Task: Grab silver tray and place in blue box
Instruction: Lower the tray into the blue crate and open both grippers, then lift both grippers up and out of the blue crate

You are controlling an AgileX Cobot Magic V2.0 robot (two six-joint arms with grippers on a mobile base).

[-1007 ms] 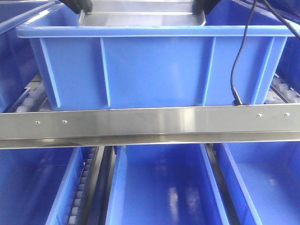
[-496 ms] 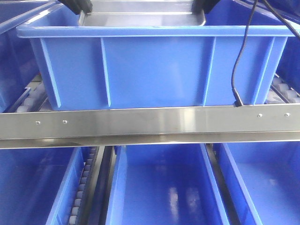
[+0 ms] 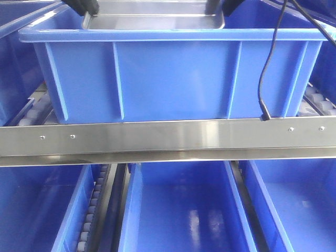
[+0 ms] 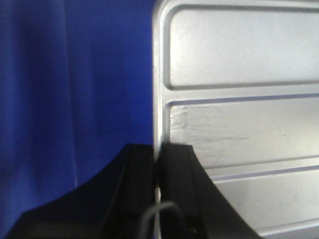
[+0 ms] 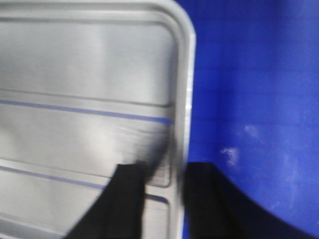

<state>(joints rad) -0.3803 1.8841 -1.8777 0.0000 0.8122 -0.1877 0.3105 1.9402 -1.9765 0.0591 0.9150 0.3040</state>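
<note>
The silver tray (image 3: 157, 21) lies level at the rim of the blue box (image 3: 173, 79), near the top of the front view. My left gripper (image 3: 84, 6) holds its left end. In the left wrist view that gripper (image 4: 158, 159) is shut on the tray's (image 4: 239, 129) thin left rim, over the box's blue floor (image 4: 75, 99). My right gripper (image 3: 226, 6) is at the tray's right end. In the blurred right wrist view its jaws (image 5: 167, 174) straddle the right rim of the tray (image 5: 84, 99), standing apart with a gap showing.
A flat steel rail bar (image 3: 168, 136) crosses in front of the box. A black cable (image 3: 265, 79) hangs down the box's right side. Several blue bins (image 3: 178, 210) sit on the lower level, with a roller track (image 3: 92, 210) between them. Another blue bin (image 3: 10, 63) stands at left.
The tray has shifted a little to the left along with both grippers. The right gripper's jaws look more spread than before.
</note>
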